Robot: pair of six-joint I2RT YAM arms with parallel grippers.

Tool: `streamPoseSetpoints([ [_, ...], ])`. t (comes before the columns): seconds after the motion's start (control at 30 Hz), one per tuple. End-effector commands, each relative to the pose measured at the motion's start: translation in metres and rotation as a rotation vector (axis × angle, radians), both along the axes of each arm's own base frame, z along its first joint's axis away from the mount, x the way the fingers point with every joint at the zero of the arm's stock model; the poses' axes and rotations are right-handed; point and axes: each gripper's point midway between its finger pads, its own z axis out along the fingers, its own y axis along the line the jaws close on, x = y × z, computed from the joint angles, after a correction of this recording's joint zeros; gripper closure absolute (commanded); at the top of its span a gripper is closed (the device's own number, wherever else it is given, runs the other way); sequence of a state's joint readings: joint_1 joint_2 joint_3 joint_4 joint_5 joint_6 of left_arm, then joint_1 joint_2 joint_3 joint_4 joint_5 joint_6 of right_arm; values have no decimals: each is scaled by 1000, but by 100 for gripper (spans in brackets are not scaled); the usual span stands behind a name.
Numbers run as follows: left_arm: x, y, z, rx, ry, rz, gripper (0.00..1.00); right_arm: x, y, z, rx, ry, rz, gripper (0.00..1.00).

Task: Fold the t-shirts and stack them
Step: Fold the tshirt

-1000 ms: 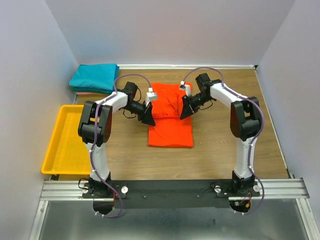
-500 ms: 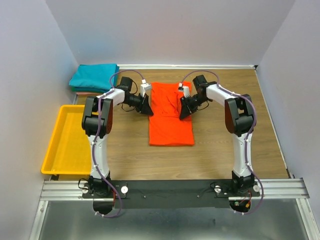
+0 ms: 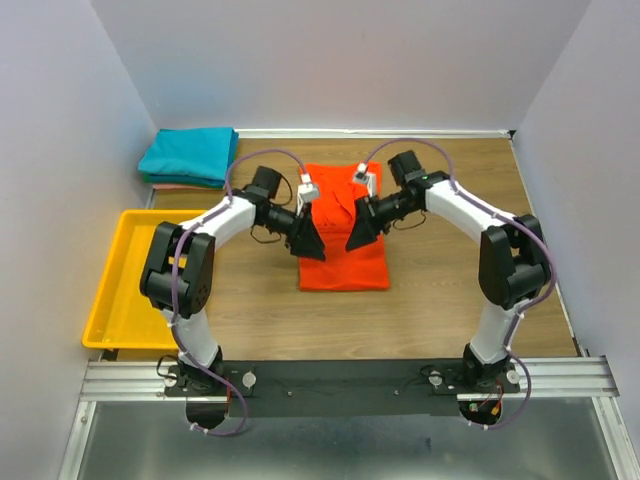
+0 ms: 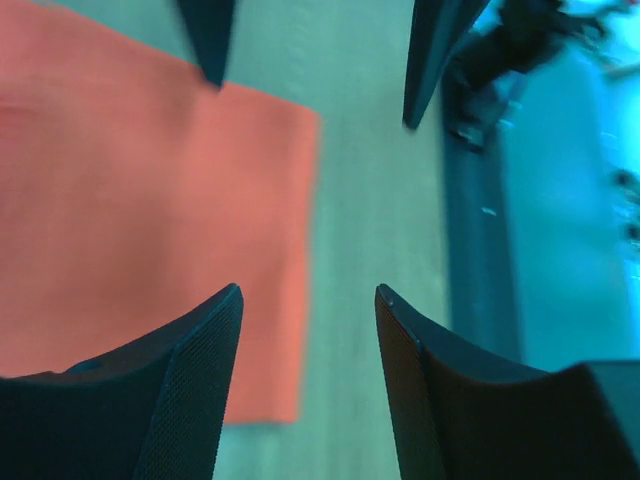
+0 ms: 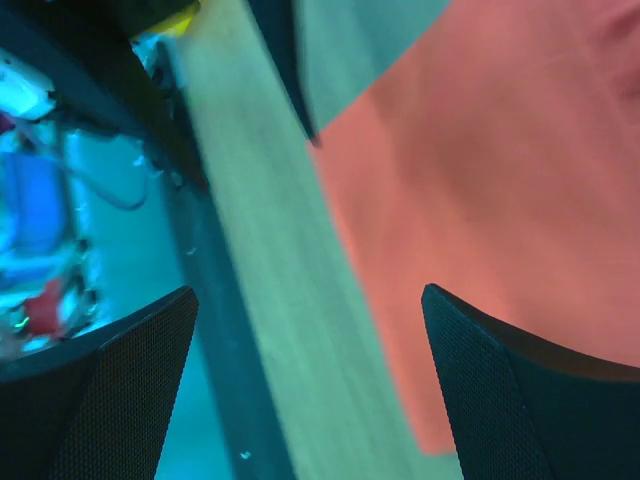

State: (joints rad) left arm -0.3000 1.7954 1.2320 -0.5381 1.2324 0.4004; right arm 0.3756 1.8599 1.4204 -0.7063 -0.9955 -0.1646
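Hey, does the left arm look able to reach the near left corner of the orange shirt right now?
Probably yes. The left hand hangs open over the left edge of the orange shirt, nothing stands between it and that corner, and the right hand is over the other side.

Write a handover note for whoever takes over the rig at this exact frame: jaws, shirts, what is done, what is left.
Left gripper: jaws open, empty, above the orange shirt near its left edge.
Right gripper: jaws open, empty, above the same shirt.
Orange shirt: lies between the arms as a narrow strip, far part rumpled.
Teal shirt: folded in the back left corner, on a pink shirt of which only an edge shows.
Done: teal and pink stacked; orange seemingly narrowed.
Left: probably fold the orange one across, then put it on the stack.
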Motion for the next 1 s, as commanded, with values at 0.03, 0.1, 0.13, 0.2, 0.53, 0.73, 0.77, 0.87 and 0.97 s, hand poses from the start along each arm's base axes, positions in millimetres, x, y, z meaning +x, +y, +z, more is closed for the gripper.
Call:
streamPoseSetpoints([
  [0.03, -55, -19, -22, -51, 183, -117, 27, -45, 12, -22, 47, 256, 25, 0],
  [0.1, -73, -27, -35, -45, 264, -157, 18, -58, 13, -31, 50, 325, 33, 0],
  [0.13, -81, -29, -40, -47, 301, -173, 18, -63, 14, -38, 49, 354, 40, 0],
  [0.2, -90, -30, -54, -33, 379, -188, 17, -73, 12, -51, 34, 405, 44, 0],
  [0.53, -97, 7, -135, 68, 580, -84, 12, -86, -28, -141, -156, 523, -30, 0],
  [0.73, -98, 14, -119, -9, 501, -135, 12, -76, -28, -124, -121, 487, -46, 0],
  [0.77, -95, 12, -109, -36, 463, -148, 12, -72, -25, -113, -105, 469, -48, 0],
  [0.87, -90, 9, -85, -54, 421, -168, 12, -54, -16, -68, -40, 362, -51, 0],
  [0.97, -84, 7, -59, -49, 372, -164, 12, -50, -15, -43, -24, 302, -48, 0],
])
